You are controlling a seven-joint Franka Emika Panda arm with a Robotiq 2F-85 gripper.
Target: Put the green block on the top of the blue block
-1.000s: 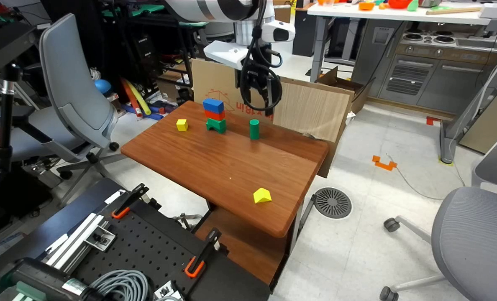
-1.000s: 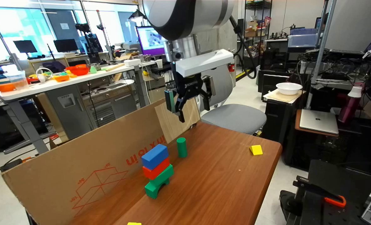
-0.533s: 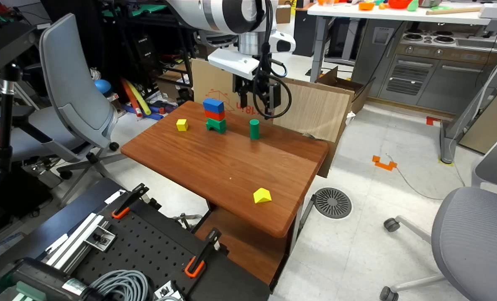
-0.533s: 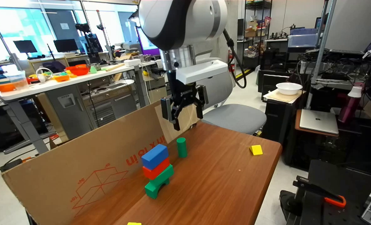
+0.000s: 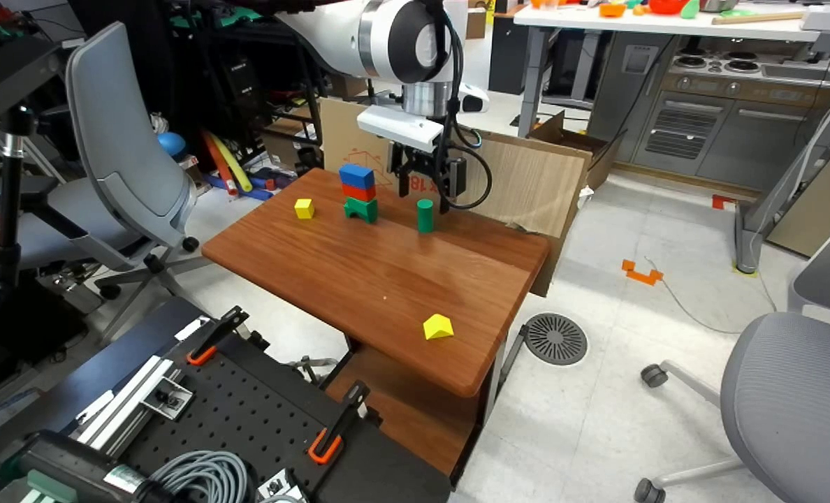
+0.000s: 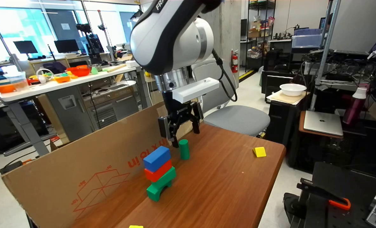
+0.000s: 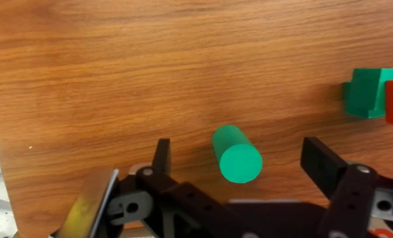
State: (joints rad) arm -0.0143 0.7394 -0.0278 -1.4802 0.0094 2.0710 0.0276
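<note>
The upright green cylinder (image 7: 241, 163) is taken to be the green block and is located on the wooden table (image 5: 359, 265). In the wrist view it is framed between the jaws of the gripper (image 7: 237, 145); these are spread wide, a gap is left on each side, and nothing is held. The long axis is vertical, so pinching across the round wall is judged suitable. Whether the jaw tips are below the top face cannot be told. In both exterior views the blue block (image 6: 157, 159) is seen nearby, stacked upon a red block (image 6: 161, 171) over a green arch (image 6: 164, 180); sideways contact with these is to be avoided.
</note>
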